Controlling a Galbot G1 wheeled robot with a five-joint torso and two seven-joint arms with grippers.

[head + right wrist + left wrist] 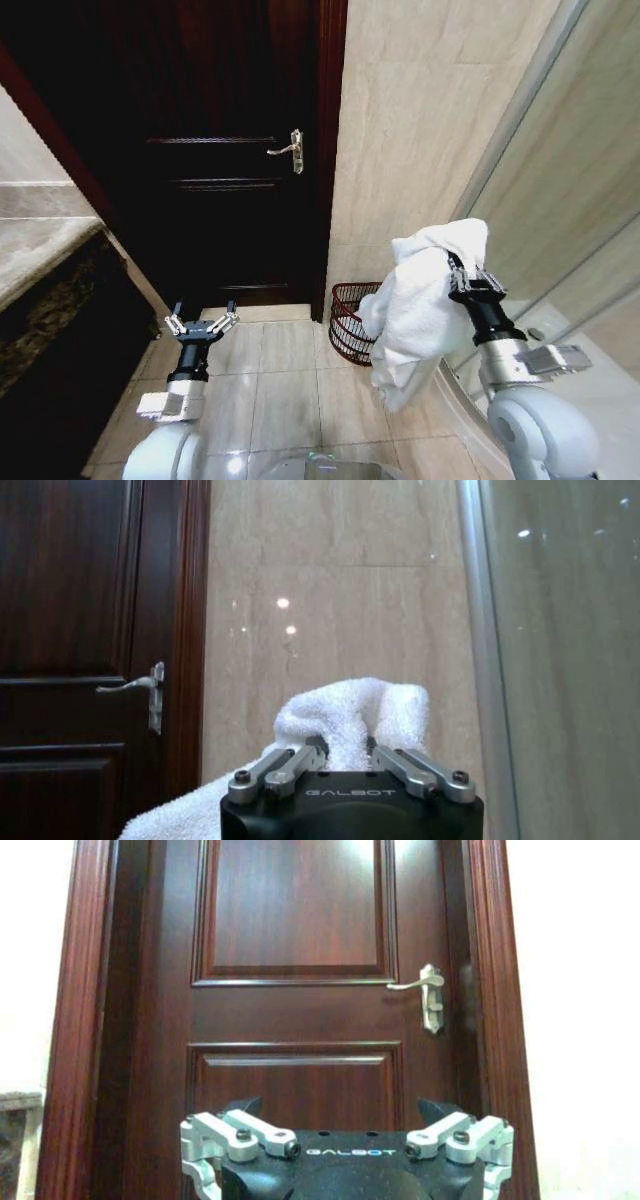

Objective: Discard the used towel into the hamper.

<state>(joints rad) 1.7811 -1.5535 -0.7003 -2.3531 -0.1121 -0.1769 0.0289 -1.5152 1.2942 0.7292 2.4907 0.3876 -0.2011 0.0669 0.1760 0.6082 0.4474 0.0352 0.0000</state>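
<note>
Dark door (220, 150) ahead, closed; tiled wall (420, 130) to its right, glass panel (590, 200) further right. Floor (290, 390) tiled, pale.

Hamper (350, 322) standing on floor in corner by door frame, against wall, mouth open upward; far side hidden by towel.

Towel (420, 305) white, bunched, hanging from right gripper (462, 272), pinched near top so bulk drapes free; held above and just right of hamper, not yet over mouth. Probably raised to clear rim.

Left gripper (201, 322) well above floor, spread wide, empty, idle, pointing at door.
</note>
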